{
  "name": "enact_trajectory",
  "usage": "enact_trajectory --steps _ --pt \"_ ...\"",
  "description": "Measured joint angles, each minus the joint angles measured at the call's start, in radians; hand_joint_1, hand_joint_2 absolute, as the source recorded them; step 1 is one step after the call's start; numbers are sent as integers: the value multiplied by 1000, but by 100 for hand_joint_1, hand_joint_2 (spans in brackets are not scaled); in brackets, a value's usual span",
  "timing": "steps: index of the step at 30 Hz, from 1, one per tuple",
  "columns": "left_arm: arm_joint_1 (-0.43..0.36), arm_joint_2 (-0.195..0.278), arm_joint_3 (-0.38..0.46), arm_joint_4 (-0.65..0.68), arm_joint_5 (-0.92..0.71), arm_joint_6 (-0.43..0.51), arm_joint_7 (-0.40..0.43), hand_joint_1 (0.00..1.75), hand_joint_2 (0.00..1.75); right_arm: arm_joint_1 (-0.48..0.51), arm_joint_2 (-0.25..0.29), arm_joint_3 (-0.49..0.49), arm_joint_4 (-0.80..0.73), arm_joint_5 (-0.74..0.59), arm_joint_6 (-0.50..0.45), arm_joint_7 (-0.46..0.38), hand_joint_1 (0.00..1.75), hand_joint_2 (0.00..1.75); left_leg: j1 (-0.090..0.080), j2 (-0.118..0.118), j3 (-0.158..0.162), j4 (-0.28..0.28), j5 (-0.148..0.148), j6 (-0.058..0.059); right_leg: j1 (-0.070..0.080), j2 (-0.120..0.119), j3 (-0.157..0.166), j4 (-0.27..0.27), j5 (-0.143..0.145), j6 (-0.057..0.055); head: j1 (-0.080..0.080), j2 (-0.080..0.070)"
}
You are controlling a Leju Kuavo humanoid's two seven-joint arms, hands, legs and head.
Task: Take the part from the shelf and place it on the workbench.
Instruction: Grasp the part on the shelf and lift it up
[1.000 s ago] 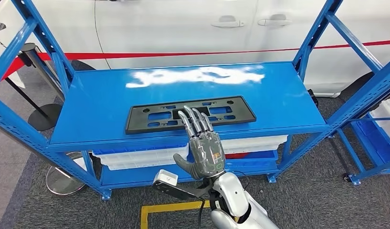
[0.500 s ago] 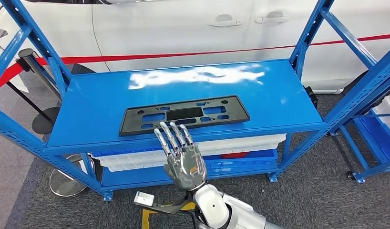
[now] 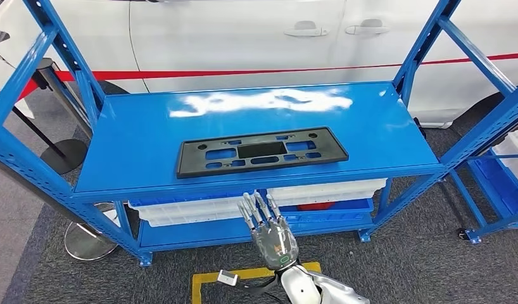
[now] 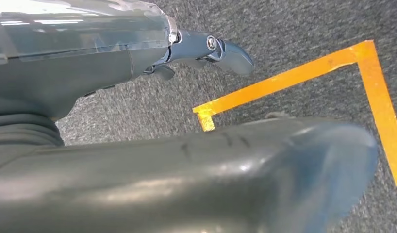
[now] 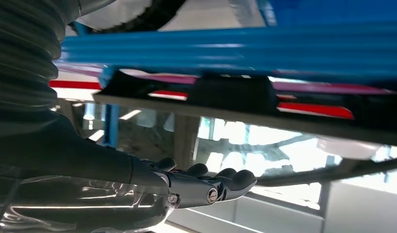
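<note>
Flat black plastic panel with rectangular cutouts [image 3: 261, 152] lies on the upper deck of the blue steel shelf [image 3: 136, 136], near the front edge, long side parallel to it. Nothing touches it.

Right hand [image 3: 272, 233] is raised in front of the shelf, at about deck level, fingers [image 3: 256, 208] straight and slightly spread, pointing toward the panel; it holds nothing. In the right wrist view the same hand [image 5: 206, 187] sits in front of and slightly above the blue deck edge, fingertips [image 5: 238, 180] apart from it; the panel appears there as a dark strip [image 5: 235, 92], detail hard to make out.

Left hand [image 4: 206, 48] hangs over grey carpet [image 4: 303, 29] beside orange floor tape [image 4: 293, 77]. It is fully open.

Below the deck: white bins [image 3: 180, 212], partly hidden by the front beam. Behind: white car body with red barrier tape in front of it, cut off at the top.
</note>
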Motion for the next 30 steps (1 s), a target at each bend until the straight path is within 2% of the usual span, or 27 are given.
enact_trajectory --steps 1,2,3,4,6,8,10,11,12,15,16,17,18,19,21,22,25,26,28,30 --pt "0 2 0 0 0 -1 2 0 0 10 -2 -23 10 3 -2 -8 0 175 -3 0 0 0 0 1 0 0 -14 25 1 -2 0 0" --pt "0 5 1 0 0 -1 3 0 0 19 -3 -47 18 6 -4 -19 0 175 -5 -1 1 1 -1 2 1 0 -8 10 21 -6 0 0" --pt "-1 7 1 0 -1 -1 4 0 0 28 -4 -72 23 8 -6 -33 0 175 -7 -2 3 1 -2 2 4 0 17 -43 56 -12 0 0" --pt "-1 10 1 0 -2 -1 5 0 0 35 -4 -98 25 10 -7 -48 0 175 -9 -2 6 1 -2 2 7 0 53 -118 91 -21 0 0" --pt "-3 13 1 0 -4 -1 5 0 0 45 -4 -145 26 11 -8 -77 0 175 -13 -3 7 1 -4 -3 16 -1 108 -233 132 -33 0 0" --pt "-5 17 1 1 -5 -1 5 0 0 57 -5 -188 23 12 -9 -103 0 175 -14 -1 7 -1 -5 -12 22 -2 119 -258 135 -37 0 0" --pt "-6 23 1 1 -6 -1 5 0 0 76 -5 -238 17 12 -11 -134 0 175 -14 0 9 1 -9 -23 18 -2 122 -267 140 -44 0 0" --pt "-7 27 1 1 -7 -1 5 0 0 83 -3 -267 12 13 -12 -153 0 175 -14 0 4 16 -21 -28 14 -3 125 -272 142 -50 0 0" --pt "-8 32 1 1 -7 -1 5 0 0 90 0 -295 5 13 -12 -177 0 175 -13 1 -12 52 -45 -33 11 -5 127 -277 145 -55 0 0" --pt "-8 41 3 1 -7 2 9 0 0 109 19 -390 -17 14 -14 -309 0 175 -7 2 -100 242 -134 -45 11 -6 127 -277 145 -61 -1 0" --pt "-8 43 5 1 -5 3 11 0 0 116 30 -421 -24 15 -14 -363 0 175 -6 2 -118 280 -142 -48 12 -6 127 -276 145 -61 -1 0" --pt "-8 46 7 1 -3 4 13 0 0 120 42 -451 -30 15 -14 -410 0 175 -5 2 -119 279 -129 -49 12 -6 127 -275 144 -61 -1 0" --pt "-8 50 9 1 0 4 14 0 0 123 55 -479 -37 15 -14 -452 0 175 -4 2 -101 239 -99 -50 12 -5 127 -273 143 -59 -1 0" --pt "-9 53 11 1 2 5 15 0 0 124 70 -507 -43 15 -14 -489 0 175 -3 3 -69 170 -61 -49 12 -5 128 -270 141 -57 -1 0" --pt "-11 57 17 1 5 6 18 0 0 125 99 -559 -58 15 -14 -543 0 175 -5 5 -10 46 -14 -42 15 -3 126 -263 136 -49 -1 0" --pt "-13 57 19 1 6 6 19 0 0 125 112 -580 -64 15 -15 -560 0 175 -6 5 3 15 -7 -36 16 -3 125 -260 135 -44 0 0" --pt "-14 58 24 1 7 7 23 0 0 125 140 -620 -78 15 -16 -579 0 175 -9 3 4 2 -3 -15 17 -3 122 -259 136 -28 0 0" --pt "-14 58 25 1 7 7 24 0 0 125 147 -629 -82 15 -17 -581 0 175 -8 3 5 -1 -1 -8 15 -3 118 -249 127 -22 0 0" --pt "-15 58 27 2 7 8 24 0 0 126 155 -644 -88 15 -18 -582 0 175 -6 3 4 -5 4 2 12 -2 84 -172 77 -13 0 0" --pt "-16 59 28 2 8 9 25 0 0 128 161 -654 -89 15 -18 -586 0 175 -7 3 2 -5 4 6 11 -2 20 -37 13 -7 0 0"
